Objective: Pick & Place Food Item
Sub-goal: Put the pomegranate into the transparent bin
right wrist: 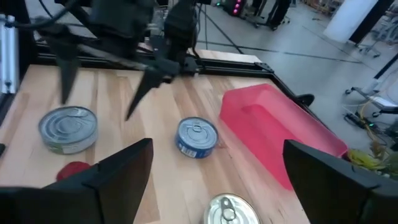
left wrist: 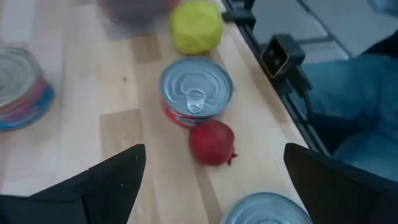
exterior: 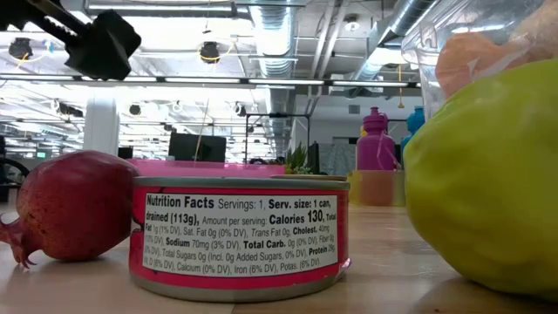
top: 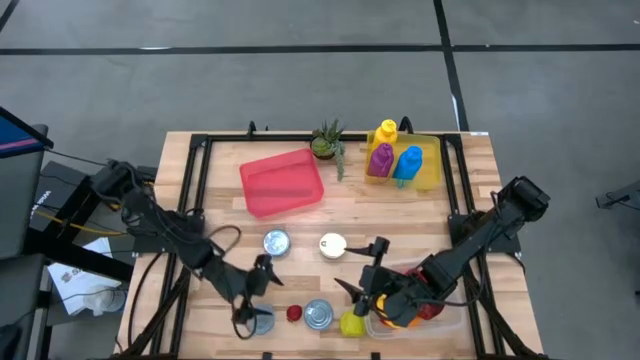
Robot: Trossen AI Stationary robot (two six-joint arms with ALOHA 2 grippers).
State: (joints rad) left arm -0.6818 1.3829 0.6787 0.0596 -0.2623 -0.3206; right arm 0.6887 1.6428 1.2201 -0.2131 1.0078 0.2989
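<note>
Nearest the low camera: red-labelled can [exterior: 241,234], pomegranate [exterior: 71,206] on one side, yellow-green fruit [exterior: 484,183] on the other, cut off by the frame edge. Pomegranate is small, round, dark red, with a short crown; it lies on bare wood just ahead of the left gripper [top: 259,295], between its spread, empty fingers. A second can [left wrist: 266,210] sits close by that gripper. Right gripper [top: 370,270] hangs open, holding nothing, well above the table, to the left of the clear container [top: 420,312], whose contents are hard to make out. Table edge [left wrist: 273,106] runs near the pomegranate
</note>
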